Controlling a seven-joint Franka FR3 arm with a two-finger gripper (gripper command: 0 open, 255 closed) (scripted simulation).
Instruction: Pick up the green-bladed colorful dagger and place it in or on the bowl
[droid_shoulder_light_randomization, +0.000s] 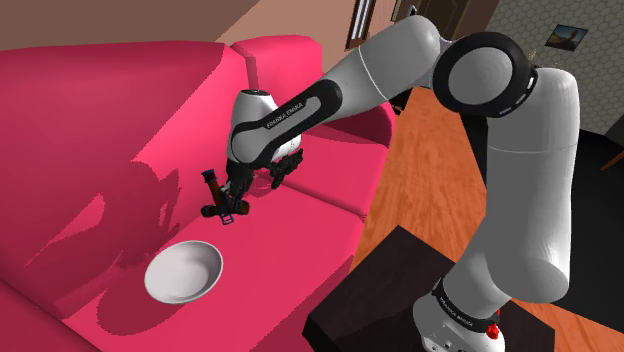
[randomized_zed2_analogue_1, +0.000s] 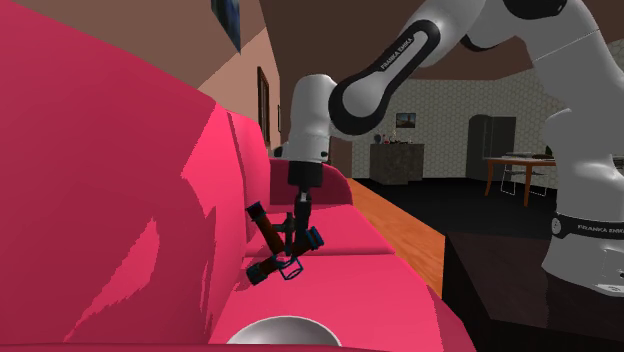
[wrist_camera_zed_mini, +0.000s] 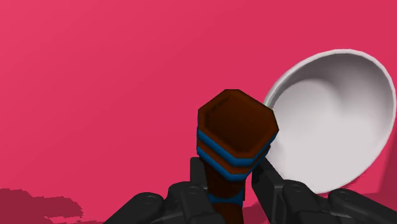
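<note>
You have bare sofa seat between the tool, clasping the dagger, and the bowl, whose mouth lies open upward; the backrest rises like a wall along the shoulder view's left, near both

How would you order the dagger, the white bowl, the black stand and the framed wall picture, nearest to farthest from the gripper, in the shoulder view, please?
1. dagger: clasped in the gripper itself.
2. white bowl: on the pink sofa seat, just below the gripper.
3. black stand: lower right, off the sofa.
4. framed wall picture: upper right, on the far wall.
</note>
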